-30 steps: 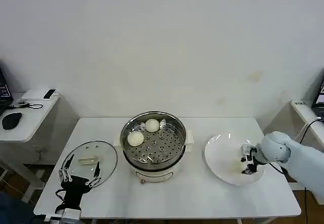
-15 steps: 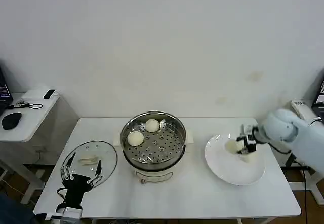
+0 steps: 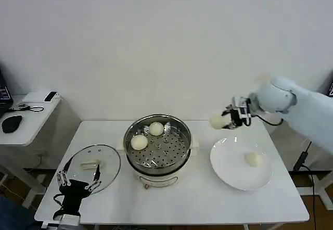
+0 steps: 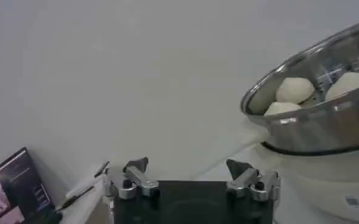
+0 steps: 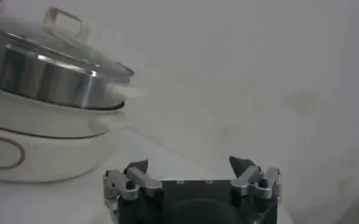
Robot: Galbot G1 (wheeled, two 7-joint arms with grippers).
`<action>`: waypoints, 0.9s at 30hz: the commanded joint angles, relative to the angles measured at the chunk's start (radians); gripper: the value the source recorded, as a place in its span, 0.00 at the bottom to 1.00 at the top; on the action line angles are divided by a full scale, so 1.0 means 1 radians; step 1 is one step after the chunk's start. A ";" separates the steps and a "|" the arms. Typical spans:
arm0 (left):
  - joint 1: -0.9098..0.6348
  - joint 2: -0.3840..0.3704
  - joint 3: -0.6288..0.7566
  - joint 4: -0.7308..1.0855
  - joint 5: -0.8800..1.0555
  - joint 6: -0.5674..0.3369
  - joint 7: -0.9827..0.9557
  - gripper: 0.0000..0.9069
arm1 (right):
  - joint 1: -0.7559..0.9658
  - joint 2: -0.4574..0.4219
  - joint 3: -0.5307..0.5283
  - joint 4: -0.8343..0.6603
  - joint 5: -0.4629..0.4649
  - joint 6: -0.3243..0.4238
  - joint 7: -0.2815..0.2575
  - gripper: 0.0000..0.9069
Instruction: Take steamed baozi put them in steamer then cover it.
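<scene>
The steamer (image 3: pixel 156 170) stands uncovered at the table's middle, with two steamed baozi (image 3: pixel 139 142) (image 3: pixel 156 129) on its perforated tray. My right gripper (image 3: pixel 226 119) hangs in the air between the steamer and the white plate (image 3: pixel 229 163), shut on a third baozi (image 3: pixel 216 121). Another baozi (image 3: pixel 253 159) lies on the plate. The glass lid (image 3: pixel 107 160) rests flat on the table to the steamer's left. My left gripper (image 3: pixel 78 180) stays open at the lid's near edge, holding nothing. In the left wrist view the steamer's rim (image 4: pixel 325 125) shows with baozi (image 4: pixel 295 90) inside.
The white table (image 3: pixel 208 201) has free room along its front edge and between the steamer and the plate. A side desk (image 3: pixel 26 116) with a mouse and small items stands at the far left. A white wall rises behind.
My right gripper closed on a baozi on the plate, lifted it and carried it up and left toward the steamer. One baozi stays on the plate. The left gripper stayed about where it was.
</scene>
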 commanded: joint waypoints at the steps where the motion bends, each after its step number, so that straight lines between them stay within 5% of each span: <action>1: 0.003 -0.004 -0.016 -0.001 -0.001 -0.001 -0.001 1.00 | 0.125 0.203 -0.093 -0.013 0.029 0.042 -0.002 0.59; 13: 0.015 -0.023 -0.048 -0.002 -0.005 -0.004 -0.003 1.00 | 0.071 0.409 -0.163 -0.082 -0.048 0.203 -0.037 0.59; 21: 0.017 -0.028 -0.046 0.002 -0.003 -0.006 -0.004 1.00 | 0.023 0.452 -0.203 -0.080 -0.184 0.283 -0.041 0.59; 27: 0.020 -0.026 -0.057 0.004 -0.006 -0.009 -0.005 1.00 | 0.000 0.450 -0.233 -0.077 -0.200 0.314 -0.041 0.59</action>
